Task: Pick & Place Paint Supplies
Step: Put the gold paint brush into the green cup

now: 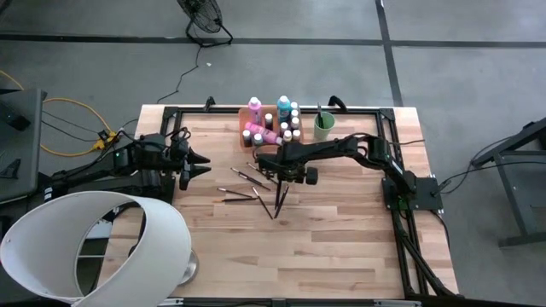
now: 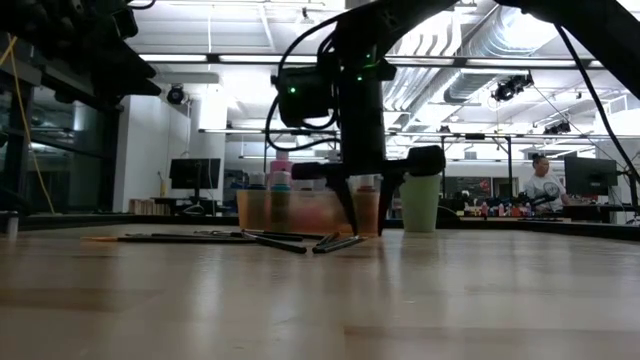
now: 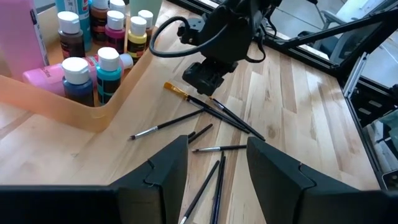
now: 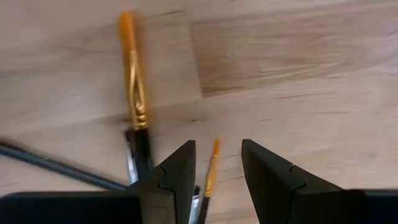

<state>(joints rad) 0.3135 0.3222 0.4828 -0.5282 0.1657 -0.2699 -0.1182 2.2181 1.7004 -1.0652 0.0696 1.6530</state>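
Over on your left, a big white lampshade-like drum (image 1: 94,243) overhangs the near left corner of the table (image 1: 341,247), so room is tight there. The near half of the wood is bare right across to the black frame rail (image 1: 408,247) along the right edge.

Your left gripper (image 1: 198,162) hangs just inside the left edge, fingers (image 3: 165,171) parted with a clear gap, holding nothing, pointed at the scattered brushes.

Moving to the middle: the paintbrushes (image 1: 247,186) lie loose on the wood in front of the orange tray (image 1: 241,130), thin dark handles crossing each other, some with orange tips. The paint bottles (image 1: 284,109) stand in that tray at the far edge, pink, teal and brown with white caps, one pink one lying on its side.

Your right gripper (image 1: 286,176) is down over the brush pile, pointing at the table. Its fingers (image 4: 177,171) stand apart at a moderate gap, and a small orange-tipped brush (image 4: 210,168) shows between them, not touching either finger. A larger orange-bristled brush (image 4: 134,74) lies just beside.

Further right, the light green cup (image 1: 323,126) stands just beside the tray with a brush in it.
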